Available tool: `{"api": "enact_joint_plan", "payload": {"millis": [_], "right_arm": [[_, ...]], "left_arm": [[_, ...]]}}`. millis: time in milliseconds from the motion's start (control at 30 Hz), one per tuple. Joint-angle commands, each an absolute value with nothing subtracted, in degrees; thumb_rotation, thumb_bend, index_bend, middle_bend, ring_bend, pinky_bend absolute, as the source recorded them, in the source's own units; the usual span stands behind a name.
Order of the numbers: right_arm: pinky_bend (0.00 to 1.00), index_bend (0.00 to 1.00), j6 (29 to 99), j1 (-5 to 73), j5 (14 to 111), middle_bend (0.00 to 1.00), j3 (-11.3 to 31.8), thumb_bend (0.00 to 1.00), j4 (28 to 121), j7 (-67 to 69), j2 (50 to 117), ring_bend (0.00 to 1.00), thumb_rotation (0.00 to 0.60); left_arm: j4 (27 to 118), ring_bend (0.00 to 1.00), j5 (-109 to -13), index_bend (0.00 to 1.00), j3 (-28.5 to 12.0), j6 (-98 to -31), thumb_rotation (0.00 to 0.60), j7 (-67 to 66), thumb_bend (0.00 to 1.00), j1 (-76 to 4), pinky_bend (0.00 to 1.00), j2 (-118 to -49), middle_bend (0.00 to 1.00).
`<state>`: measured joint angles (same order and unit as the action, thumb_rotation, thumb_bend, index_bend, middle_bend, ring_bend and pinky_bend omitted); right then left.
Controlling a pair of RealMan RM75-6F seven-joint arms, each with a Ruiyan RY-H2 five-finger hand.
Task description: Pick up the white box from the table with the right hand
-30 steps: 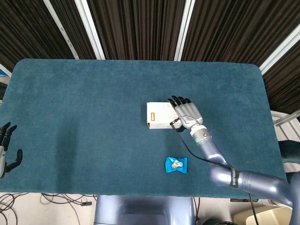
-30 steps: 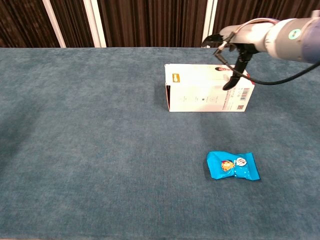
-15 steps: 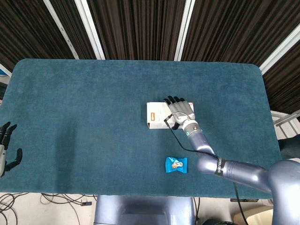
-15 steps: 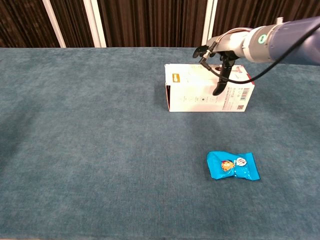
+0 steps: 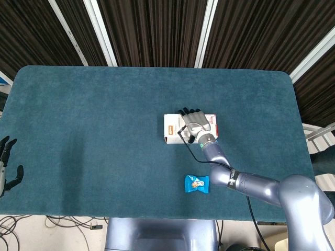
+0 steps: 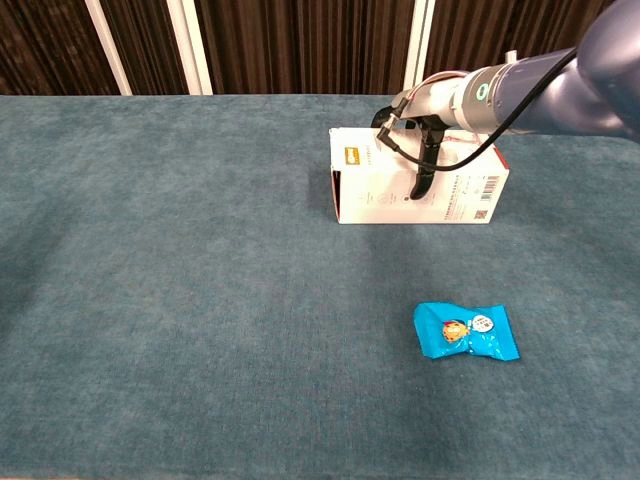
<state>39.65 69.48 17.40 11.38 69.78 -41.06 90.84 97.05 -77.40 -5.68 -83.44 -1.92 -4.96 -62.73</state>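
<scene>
The white box [image 5: 173,128] lies on the teal table [image 5: 99,115], right of centre, its front face with a barcode toward me [image 6: 368,197]. My right hand [image 5: 193,125] lies over the box's top, fingers spread toward the far edge. In the chest view the right hand [image 6: 424,130] sits at the box's top and the thumb [image 6: 418,180] hangs down the front face. The box rests flat on the cloth. My left hand [image 5: 6,168] hangs off the table's near left edge, fingers apart and empty.
A blue snack packet [image 5: 197,184] lies on the cloth near the front edge, in front of the box and also seen as the packet [image 6: 466,332] in the chest view. Dark slatted curtains stand behind the table.
My right hand has slid left across the box's top, from its right end to near its middle. The thumb now hangs over the front face. The box has stayed put.
</scene>
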Motion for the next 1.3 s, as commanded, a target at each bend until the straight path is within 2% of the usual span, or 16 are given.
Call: {"api": "enact_joint_plan", "payload": {"millis": [33,233,333,533,800,1000,1300], "right_arm": [[0.14,0.08,39.0,70.0,17.0,0.17,10.7,0.10,68.4,-40.7,91.7,0.27,0.600],[0.19,0.13,39.0,69.6,18.5,0.35,11.0,0.15,67.4,-38.0,92.6,0.46,0.600],[0.24,0.19,40.2,69.1,20.7,0.41,11.5,0.20,67.0,-36.2,93.3,0.52,0.600],[0.25,0.24,42.5,67.5,25.3,0.43,12.5,0.25,66.9,-32.2,94.1,0.53,0.600],[0.25,0.25,44.7,65.4,31.4,0.43,14.4,0.26,71.3,-27.7,91.6,0.54,0.600],[0.25,0.25,46.8,62.6,35.5,0.43,17.5,0.26,79.1,-21.8,86.7,0.54,0.600],[0.25,0.25,44.7,58.2,38.5,0.43,22.9,0.26,91.2,-11.8,76.1,0.53,0.600]], "left_arm": [[97.1,0.00,-77.2,0.08,-5.6,-83.3,0.600,-2.1,0.50,-5.0,0.00,-62.8,0.00],[97.5,0.00,-76.7,0.08,-5.6,-82.9,0.600,-2.6,0.50,-5.0,0.00,-62.8,0.00],[97.7,0.00,-76.4,0.08,-5.6,-82.8,0.600,-2.6,0.50,-5.0,0.00,-62.7,0.00],[97.9,0.00,-76.3,0.08,-5.7,-82.9,0.600,-2.6,0.50,-4.9,0.00,-62.7,0.00],[97.9,0.00,-76.2,0.08,-5.6,-82.7,0.600,-2.8,0.50,-5.0,0.00,-62.7,0.00],[97.8,0.00,-76.7,0.08,-5.4,-82.9,0.600,-2.9,0.50,-4.9,0.00,-62.8,0.00],[98.1,0.00,-76.9,0.08,-5.3,-83.2,0.600,-2.9,0.50,-4.7,0.00,-62.8,0.00]]}}
